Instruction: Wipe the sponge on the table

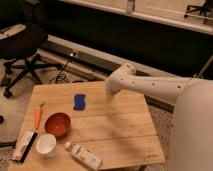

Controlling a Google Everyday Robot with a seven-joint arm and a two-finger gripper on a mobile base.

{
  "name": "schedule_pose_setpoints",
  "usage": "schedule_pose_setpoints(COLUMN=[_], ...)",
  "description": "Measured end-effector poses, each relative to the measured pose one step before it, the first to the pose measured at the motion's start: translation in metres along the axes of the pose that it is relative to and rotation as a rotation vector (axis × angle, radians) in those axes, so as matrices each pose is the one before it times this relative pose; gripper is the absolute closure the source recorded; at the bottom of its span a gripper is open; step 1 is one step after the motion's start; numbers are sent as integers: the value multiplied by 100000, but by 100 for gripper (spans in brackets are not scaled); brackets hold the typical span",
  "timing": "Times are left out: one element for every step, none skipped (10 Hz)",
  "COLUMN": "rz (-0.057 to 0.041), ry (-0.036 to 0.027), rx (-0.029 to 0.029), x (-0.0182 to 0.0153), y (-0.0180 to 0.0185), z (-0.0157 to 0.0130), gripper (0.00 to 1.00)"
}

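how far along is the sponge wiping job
Done: nothing that shows. The sponge lies flat on the table near its far edge, with nothing touching it.
In hand: the gripper is at the table's far edge, to the right of the sponge in the camera view and apart from it.
Left: reaching the sponge, taking hold of it and wiping it across the wood.
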Motion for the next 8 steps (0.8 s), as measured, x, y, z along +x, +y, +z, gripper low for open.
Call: schedule_pose_setpoints(rz=[-10272,-9461,-10480,-9717,-9671,-8769,-12567,-8397], ry=[-690,-314,106,452,325,131,96,-486], rx=[-381,-484,-297,-440,-275,-476,-152,-326], x=[-1283,-1219,-1268,-1060,-984,-801,-863,-531], y=[-660,-825,-1158,-1072,-1106,-834,-1077,-434], z=[467,448,435,452,475,589,949,944], gripper=[20,20,20,20,20,20,20,20])
